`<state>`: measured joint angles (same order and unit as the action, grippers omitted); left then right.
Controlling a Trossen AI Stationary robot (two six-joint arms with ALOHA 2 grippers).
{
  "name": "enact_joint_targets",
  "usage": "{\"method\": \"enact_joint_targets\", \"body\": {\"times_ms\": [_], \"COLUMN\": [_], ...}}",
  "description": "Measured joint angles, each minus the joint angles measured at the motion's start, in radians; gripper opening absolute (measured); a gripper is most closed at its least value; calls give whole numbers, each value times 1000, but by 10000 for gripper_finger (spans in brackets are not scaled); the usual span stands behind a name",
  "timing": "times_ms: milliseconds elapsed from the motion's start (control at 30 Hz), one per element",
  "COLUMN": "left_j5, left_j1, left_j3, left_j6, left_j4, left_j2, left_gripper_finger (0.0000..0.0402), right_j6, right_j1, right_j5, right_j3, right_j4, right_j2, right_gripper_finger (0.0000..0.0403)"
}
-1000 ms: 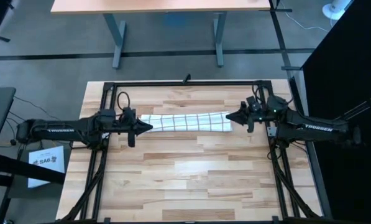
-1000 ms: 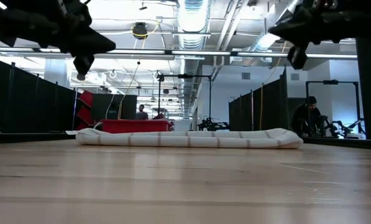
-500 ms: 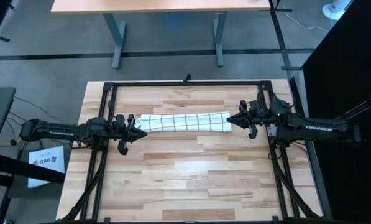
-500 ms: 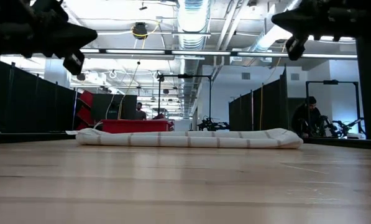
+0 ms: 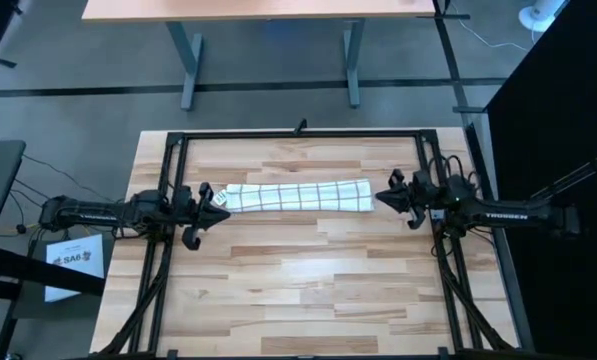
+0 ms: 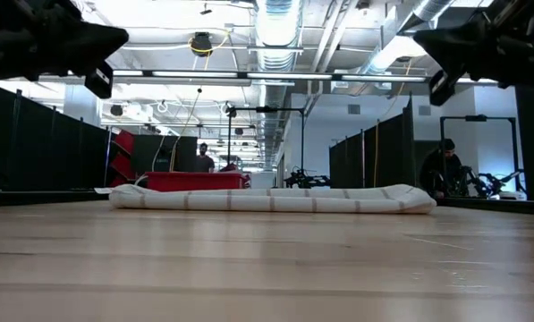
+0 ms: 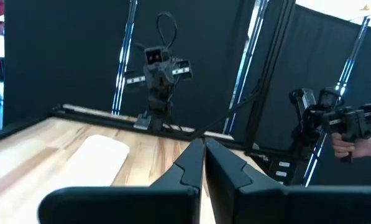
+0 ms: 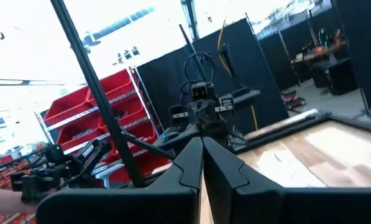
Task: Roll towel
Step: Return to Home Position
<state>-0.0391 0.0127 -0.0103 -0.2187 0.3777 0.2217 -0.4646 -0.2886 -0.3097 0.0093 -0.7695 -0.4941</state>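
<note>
The desk (image 5: 298, 290) is built of joined wooden strips in pale and honey tones, smooth, with a soft sheen in the low view. The towel (image 5: 296, 196) is thin white cloth with fine dark grid lines, matt and soft-looking. A frame (image 5: 298, 133) of matt black metal bars runs along the desk's edges. The left gripper (image 7: 204, 148) and right gripper (image 8: 202, 148) have dark, smooth, matt fingers that look like plastic. Beyond the desk's left edge lies a white paper sheet (image 5: 70, 262).
</note>
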Motion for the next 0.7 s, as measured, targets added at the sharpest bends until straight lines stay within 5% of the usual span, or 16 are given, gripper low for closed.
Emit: {"method": "enact_joint_targets", "body": {"times_ms": [300,700], "left_j5": [-31,20], "left_j1": [5,83], "left_j3": [2,3], "left_j6": [-2,73], "left_j4": [7,-9], "left_j2": [-69,-90], "left_gripper_finger": [0,0], "right_j6": [47,156], "right_j1": [20,139], "right_j5": [4,154], "right_j3": [0,0], "right_j4": [-16,-66], "right_j2": [20,16], "right_gripper_finger": [0,0]}}
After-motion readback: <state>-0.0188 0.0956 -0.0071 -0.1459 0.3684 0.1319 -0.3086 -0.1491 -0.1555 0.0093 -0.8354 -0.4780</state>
